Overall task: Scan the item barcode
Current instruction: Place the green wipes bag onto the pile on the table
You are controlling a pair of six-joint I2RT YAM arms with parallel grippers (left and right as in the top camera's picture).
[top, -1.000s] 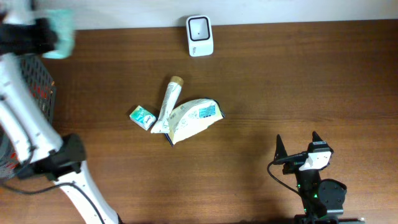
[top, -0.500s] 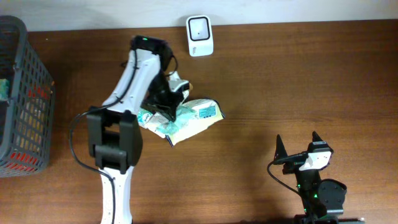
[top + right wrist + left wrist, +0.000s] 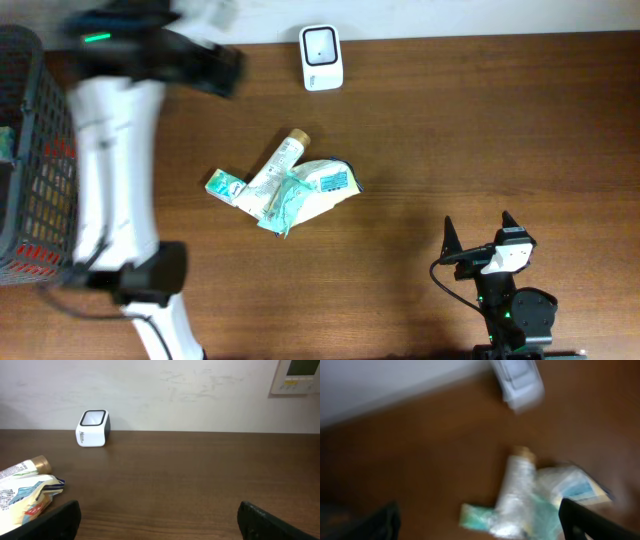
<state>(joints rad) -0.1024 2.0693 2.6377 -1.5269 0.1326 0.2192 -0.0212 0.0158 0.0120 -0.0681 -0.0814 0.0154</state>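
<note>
Several items lie heaped mid-table: a white tube with a tan cap [image 3: 277,167], a small green box [image 3: 226,186], a white-and-blue pouch [image 3: 325,184] and a crumpled teal packet [image 3: 285,201]. The white barcode scanner [image 3: 321,57] stands at the back edge. My left gripper [image 3: 222,68], blurred by motion, is at the back left, away from the heap. In the left wrist view the left gripper [image 3: 479,510] is open and empty, looking down on the tube [image 3: 517,487], the green box [image 3: 476,516] and the scanner [image 3: 520,382]. My right gripper [image 3: 480,238] stands open over bare table at the front right.
A dark wire basket [image 3: 35,110] with items inside stands at the left edge. The right wrist view shows the scanner [image 3: 93,427] against the wall, with the tube [image 3: 25,467] and the pouch [image 3: 27,496] at its left edge.
My left arm came down on the heap, opened its jaws and swung off to the back left. The teal packet now lies on the heap, and the tube has turned. The right arm stayed still.
</note>
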